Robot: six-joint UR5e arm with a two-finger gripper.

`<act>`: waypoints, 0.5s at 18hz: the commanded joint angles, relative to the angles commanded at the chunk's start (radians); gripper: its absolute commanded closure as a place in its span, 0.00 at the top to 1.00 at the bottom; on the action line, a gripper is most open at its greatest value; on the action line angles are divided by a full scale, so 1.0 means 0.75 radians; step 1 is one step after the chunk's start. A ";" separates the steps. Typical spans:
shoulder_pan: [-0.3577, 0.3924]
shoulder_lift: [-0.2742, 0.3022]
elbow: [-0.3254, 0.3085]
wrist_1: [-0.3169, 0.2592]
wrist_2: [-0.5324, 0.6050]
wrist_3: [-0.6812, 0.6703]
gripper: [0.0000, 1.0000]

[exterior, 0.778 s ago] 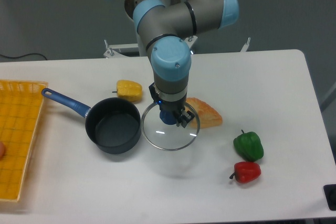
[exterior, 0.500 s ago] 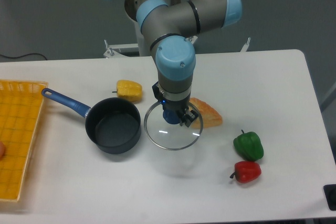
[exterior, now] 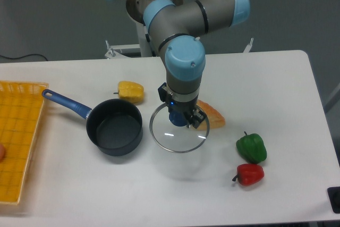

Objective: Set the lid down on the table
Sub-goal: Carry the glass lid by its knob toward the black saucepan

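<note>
The round glass lid with a thin silver rim hangs a little above the white table, just right of the dark saucepan with a blue handle. My gripper points straight down and is shut on the lid's central knob, which still shows. A faint shadow of the lid lies on the table below it.
A yellow pepper sits behind the saucepan. An orange bread-like wedge lies just behind the lid's right side. A green pepper and a red pepper lie at the right. A yellow mesh basket stands at the left edge.
My gripper has carried the lid a short way to the right, away from the saucepan. Nothing else has moved.
</note>
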 joint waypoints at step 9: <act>-0.004 -0.067 -0.002 0.092 -0.004 -0.066 0.47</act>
